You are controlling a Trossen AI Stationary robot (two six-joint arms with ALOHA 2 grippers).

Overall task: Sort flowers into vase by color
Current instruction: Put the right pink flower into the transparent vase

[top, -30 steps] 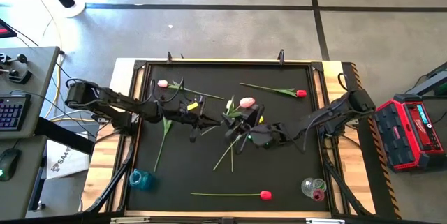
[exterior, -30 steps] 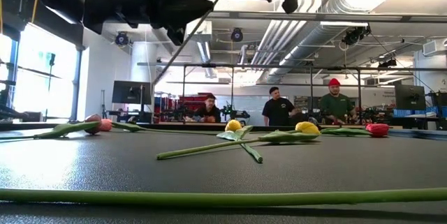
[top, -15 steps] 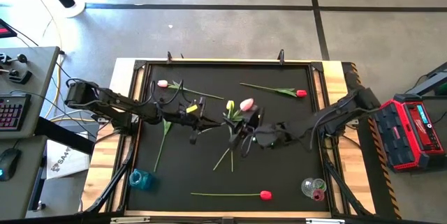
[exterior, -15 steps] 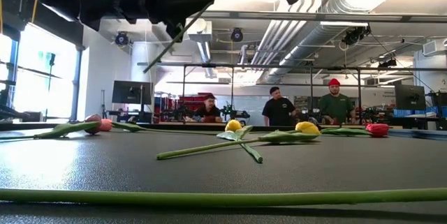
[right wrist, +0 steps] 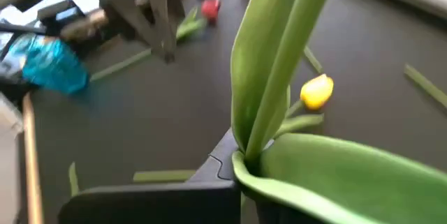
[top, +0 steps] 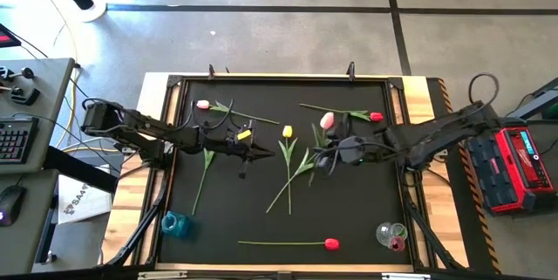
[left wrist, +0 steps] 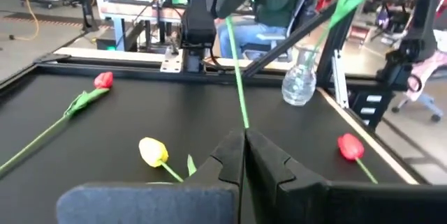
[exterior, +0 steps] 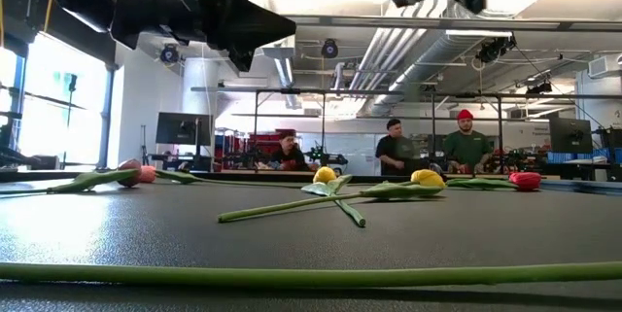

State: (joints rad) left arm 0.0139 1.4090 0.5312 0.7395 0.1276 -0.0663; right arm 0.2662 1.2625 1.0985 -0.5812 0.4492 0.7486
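My right gripper point(top: 323, 158) is shut on a pink tulip point(top: 327, 121) over the middle of the black table point(top: 349, 219), right of centre. My left gripper point(top: 264, 151) hovers shut at mid-table with nothing in it. In the left wrist view the held stem's lower end point(left wrist: 242, 102) hangs just beyond its fingertips point(left wrist: 244, 144). Two yellow tulips point(top: 287, 131) point(exterior: 428, 178) lie crossed on the table below. A teal vase point(top: 177, 223) stands near left and a clear vase point(top: 391, 232) near right. My right gripper pinches the pink tulip's stem point(right wrist: 253, 144) between its two fingers, where a broad leaf point(right wrist: 335, 175) wraps it. The fingers slant down from the table's right side and lie across the stem. The tulip is lifted clear, and its lower stem point(left wrist: 237, 63) hangs below the gripper.
Red tulips lie at the far right point(top: 376, 116) and near the front edge point(top: 331, 243). A pink tulip point(top: 202, 104) lies at the far left, and a green stem point(top: 202, 175) runs out from under the left arm. People stand beyond the table's far edge point(exterior: 466, 147).
My right gripper has gone toward the table's right edge and up with the pink tulip, and has tipped nearer to level. The tulip's head has gone right and farther back. Its stem has drawn away from my left gripper's fingertips, and a yellow tulip has been uncovered.
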